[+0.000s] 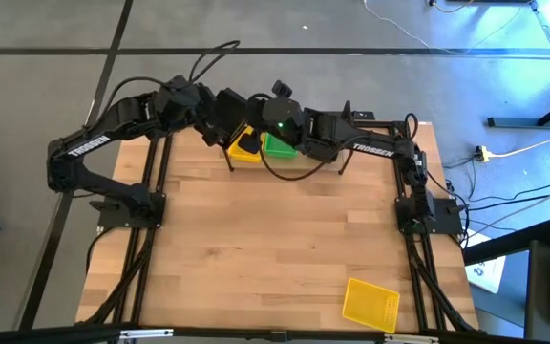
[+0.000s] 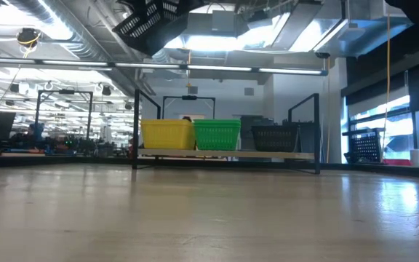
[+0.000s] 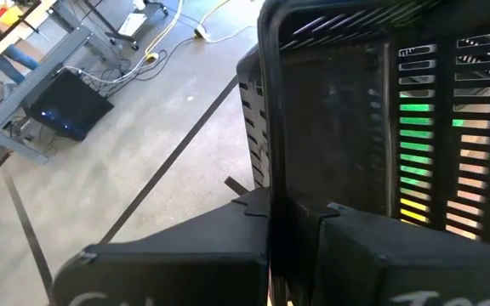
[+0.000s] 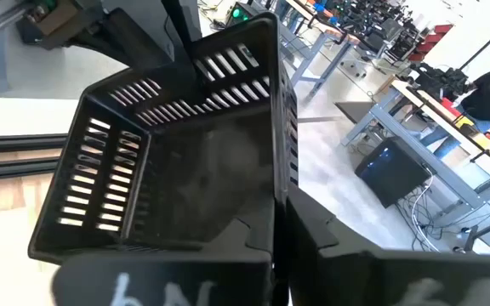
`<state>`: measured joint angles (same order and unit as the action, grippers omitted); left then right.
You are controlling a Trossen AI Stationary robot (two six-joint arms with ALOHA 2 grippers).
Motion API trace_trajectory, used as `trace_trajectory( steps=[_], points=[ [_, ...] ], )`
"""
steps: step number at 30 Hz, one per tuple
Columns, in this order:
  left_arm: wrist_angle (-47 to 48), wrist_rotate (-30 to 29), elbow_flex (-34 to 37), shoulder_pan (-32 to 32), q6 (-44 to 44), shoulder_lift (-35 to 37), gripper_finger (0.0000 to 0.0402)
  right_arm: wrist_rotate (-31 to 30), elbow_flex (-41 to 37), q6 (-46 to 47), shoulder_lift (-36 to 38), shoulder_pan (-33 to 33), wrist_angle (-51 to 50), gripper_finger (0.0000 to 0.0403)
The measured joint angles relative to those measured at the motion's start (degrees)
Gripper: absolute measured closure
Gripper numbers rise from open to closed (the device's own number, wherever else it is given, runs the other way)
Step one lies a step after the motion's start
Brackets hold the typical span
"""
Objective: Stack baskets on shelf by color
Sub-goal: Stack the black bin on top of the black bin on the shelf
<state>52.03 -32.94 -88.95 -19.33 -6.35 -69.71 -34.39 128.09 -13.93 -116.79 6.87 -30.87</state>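
A black mesh basket (image 2: 151, 18) hangs high above the far edge of the table, held between both grippers. My left gripper (image 3: 292, 246) and my right gripper (image 4: 277, 229) are both shut on it, meeting over the shelf (image 2: 228, 154). On the shelf's pale board a yellow basket (image 2: 167, 135), a green basket (image 2: 217, 135) and a black basket (image 2: 275, 137) stand side by side on their bottoms. In the high view the arms cover most of the shelf; only the yellow basket (image 1: 246, 148) and the green basket (image 1: 280, 145) show. My left gripper pinches one side wall of the black basket at its rim (image 3: 270, 183) between its two fingers; the basket (image 3: 347, 110) is lifted clear and tilted. My right gripper pinches another wall of the same basket at its rim (image 4: 276, 183) between its two fingers; the basket's open side (image 4: 185, 170) faces this wrist camera.
Another yellow basket (image 1: 370, 304) lies flat near the table's near right corner. The wide wooden tabletop (image 1: 275, 239) lies between it and the shelf. The arm bases stand at the table's left (image 1: 113, 201) and right (image 1: 423, 210) edges.
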Motion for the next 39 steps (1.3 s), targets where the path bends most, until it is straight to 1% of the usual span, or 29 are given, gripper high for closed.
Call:
trace_trajectory(
  steps=[5,9,13,16,22,25,29,32,36,39],
  points=[
    [0.02,0.36,0.00,-0.04,-0.11,-0.01,0.0396,0.13,0.00,0.17,0.00,0.00,0.04,0.0399],
    [0.03,0.82,0.00,-0.02,-0.35,-0.01,0.0373,0.23,0.00,0.17,0.00,0.01,0.06,0.0400],
    [0.00,1.33,0.00,0.03,1.24,-0.03,0.0355,-0.34,0.00,0.08,0.00,0.00,-1.38,0.0401],
    [-0.30,1.43,0.02,0.48,1.58,0.27,0.0354,-1.94,0.00,0.17,-0.02,-0.02,-2.84,0.0401],
    [-0.19,1.10,0.00,3.22,1.70,3.19,0.0354,-2.42,0.00,0.23,-0.11,-0.02,-4.90,0.0402],
    [-0.12,0.72,0.00,4.74,1.77,4.04,0.0354,-4.63,0.00,-0.07,-0.11,-0.04,-6.54,0.0402],
    [0.31,0.79,-0.05,6.61,3.28,5.72,0.0355,-6.61,0.02,0.48,0.24,0.09,-12.75,0.0403],
    [2.35,0.66,0.06,7.17,3.32,7.35,0.0353,-7.58,1.75,3.32,1.28,0.11,-21.29,0.0403],
    [3.21,0.62,0.07,7.17,4.74,8.56,0.0352,-7.58,4.15,8.62,3.85,0.81,-31.84,0.0403],
    [2.62,0.55,0.00,7.13,4.74,8.93,0.0352,-7.03,5.42,10.82,5.56,1.66,-39.84,0.0403]
  ],
)
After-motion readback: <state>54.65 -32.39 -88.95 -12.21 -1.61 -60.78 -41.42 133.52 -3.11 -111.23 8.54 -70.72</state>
